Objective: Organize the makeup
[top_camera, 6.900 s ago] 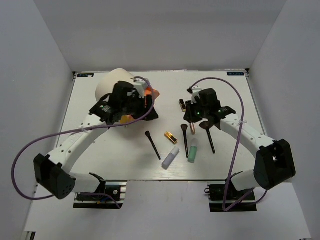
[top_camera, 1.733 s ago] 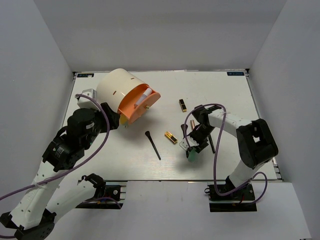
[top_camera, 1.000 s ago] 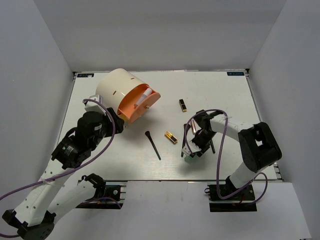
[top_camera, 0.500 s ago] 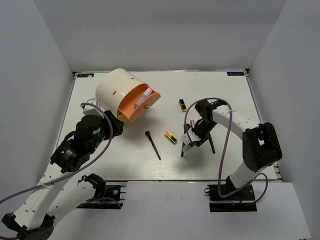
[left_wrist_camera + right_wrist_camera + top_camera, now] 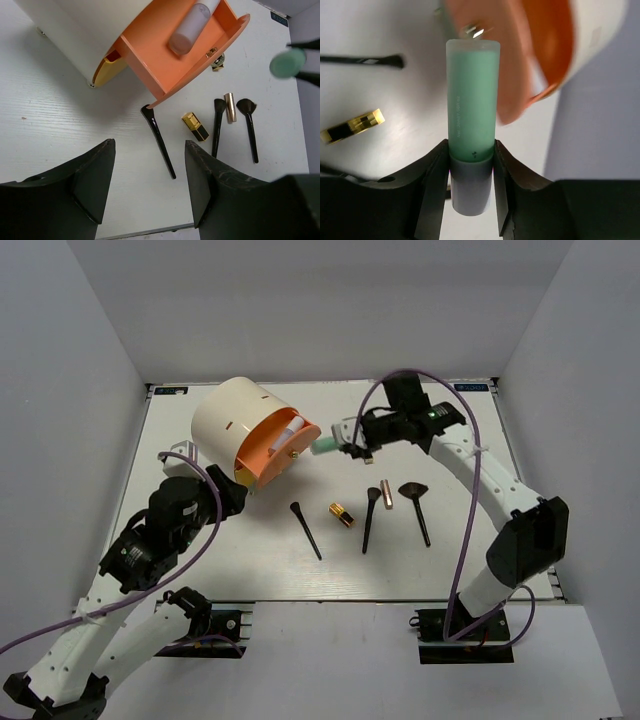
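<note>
The mint tube [image 5: 323,446] hangs in the air just beside the orange drawer [image 5: 272,455], its grey cap end pinched by the right gripper [image 5: 471,167]. A lavender tube [image 5: 192,25] lies in that drawer. The left gripper [image 5: 148,190] hovers nearby, jaws spread and empty.

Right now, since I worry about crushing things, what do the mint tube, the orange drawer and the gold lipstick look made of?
Mint tube: likely soft plastic, judging by its frosted, matte, slightly translucent skin.
Orange drawer: seemingly rigid moulded plastic, smooth and satin, with an even colour.
Gold lipstick: metal or metallised plastic, cannot tell which. The gold is glossy with bright highlights, and one end is black.
</note>
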Robot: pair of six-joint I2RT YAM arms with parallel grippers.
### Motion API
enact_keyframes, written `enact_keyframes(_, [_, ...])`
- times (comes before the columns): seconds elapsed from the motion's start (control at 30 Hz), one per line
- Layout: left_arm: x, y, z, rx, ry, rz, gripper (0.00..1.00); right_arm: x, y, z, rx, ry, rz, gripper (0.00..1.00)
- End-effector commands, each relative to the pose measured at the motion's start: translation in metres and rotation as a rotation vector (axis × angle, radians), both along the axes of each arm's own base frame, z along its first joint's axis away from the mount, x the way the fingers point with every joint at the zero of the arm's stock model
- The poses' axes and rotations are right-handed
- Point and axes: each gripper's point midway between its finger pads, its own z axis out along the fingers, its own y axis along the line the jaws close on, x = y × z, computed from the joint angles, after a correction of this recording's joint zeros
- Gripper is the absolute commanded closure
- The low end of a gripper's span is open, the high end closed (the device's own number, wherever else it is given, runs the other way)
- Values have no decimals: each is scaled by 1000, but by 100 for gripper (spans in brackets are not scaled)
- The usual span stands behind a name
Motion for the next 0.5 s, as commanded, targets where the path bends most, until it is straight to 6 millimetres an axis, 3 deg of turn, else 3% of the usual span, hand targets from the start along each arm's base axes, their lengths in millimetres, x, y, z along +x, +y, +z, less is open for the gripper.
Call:
enact_keyframes(0.0, [0, -1, 7, -29, -24, 1, 32, 29, 53, 66, 207, -112, -23, 100])
enact_keyframes(0.03, [0, 0, 7, -33, -24, 2, 32, 34, 59, 84, 232, -156, -19, 100])
enact_keyframes(0.13, [-4, 2, 7, -53, -28, 15, 32, 38, 83, 105, 264, -266, 11, 100])
enact_keyframes(0.37, [-7, 5, 2, -67, -29, 25, 33, 40, 123, 125, 276, -470, 119, 100])
enact_keyframes(0.47, [-8, 7, 3, -64, -34, 30, 33, 32, 132, 122, 268, -502, 166, 100])
